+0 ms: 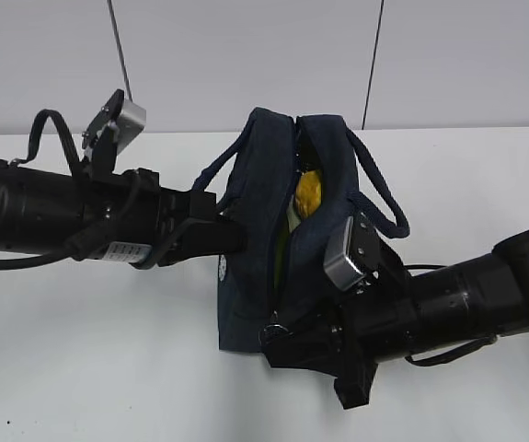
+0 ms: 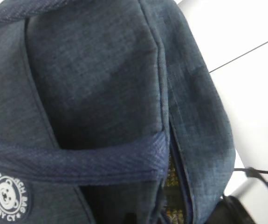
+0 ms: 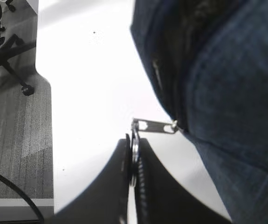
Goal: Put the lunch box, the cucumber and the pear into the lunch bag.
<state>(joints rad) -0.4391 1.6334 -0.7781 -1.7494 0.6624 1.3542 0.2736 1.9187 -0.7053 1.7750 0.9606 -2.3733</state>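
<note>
Lunch bag [image 1: 264, 230]: dark navy fabric, standing upright on the white table [image 1: 80, 368] near its middle, top zipper parted so the mouth gapes; two loop handles hang to either side, and a small round white logo [image 2: 6, 196] sits low on the side facing the left arm. Pear [image 1: 308, 191]: yellow-orange, seen through the open mouth, lodged inside the bag toward its upper end. A pale strip shows below it in the opening; whether that is the lunch box lid cannot be told. Cucumber: not made out in any view. Left gripper [image 1: 236, 238]: pressed against the bag's left side wall just above the logo, jaws closed narrow; the wrist view is filled with fabric and a handle strap, and whether a fold of cloth is pinched cannot be told. Right gripper [image 3: 134, 154]: at the bag's near lower end, just beside the fabric, jaws drawn together on the metal ring pull [image 3: 134, 140] of the zipper, the ring standing edge-on between the two dark fingers [image 3: 152, 186]; the flat zipper tab [image 3: 154, 126] runs from the ring back to the bag's seam.
</note>
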